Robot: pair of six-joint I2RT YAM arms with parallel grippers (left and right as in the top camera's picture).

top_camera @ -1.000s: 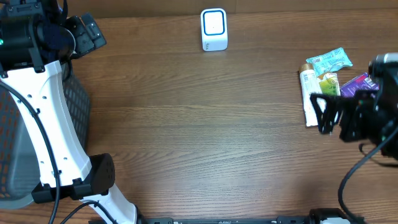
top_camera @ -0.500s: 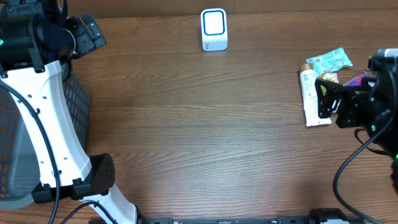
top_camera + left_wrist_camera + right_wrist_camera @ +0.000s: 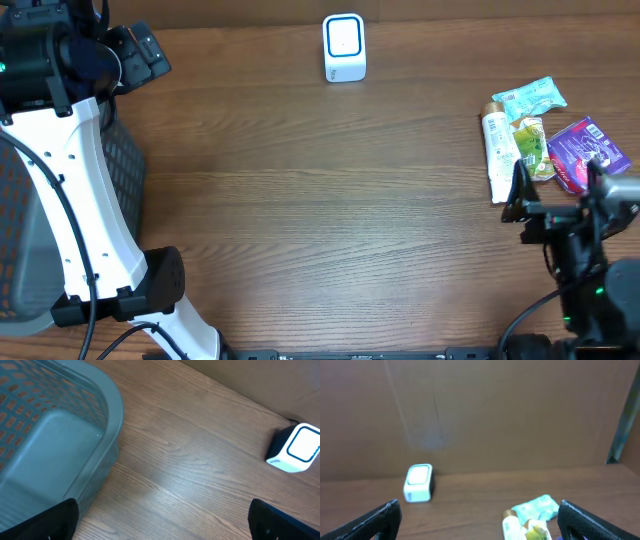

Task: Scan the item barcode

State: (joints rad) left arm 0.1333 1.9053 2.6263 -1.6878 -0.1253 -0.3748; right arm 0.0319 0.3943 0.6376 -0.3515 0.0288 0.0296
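Note:
The white barcode scanner [image 3: 344, 47] stands at the back middle of the table and also shows as the scanner [image 3: 419, 483] and the scanner [image 3: 295, 449]. Several items lie at the right: a white tube [image 3: 497, 155], a teal packet [image 3: 530, 97], a yellow-green packet [image 3: 532, 145] and a purple packet [image 3: 587, 152]. My right gripper [image 3: 556, 188] hovers open just in front of this pile, holding nothing. In its wrist view the right gripper [image 3: 485, 522] frames the teal packet [image 3: 536, 508] and tube [image 3: 511, 529]. My left gripper [image 3: 150, 58] is open and empty at the far left.
A grey mesh basket [image 3: 20, 250] stands at the left edge under the left arm; the basket's rim [image 3: 112, 407] shows at the left of the left wrist view. A brown wall backs the table behind the scanner.
The right gripper, over the item pile half a second ago, has drawn back toward the table's front edge, uncovering the purple packet. The left arm has not moved.

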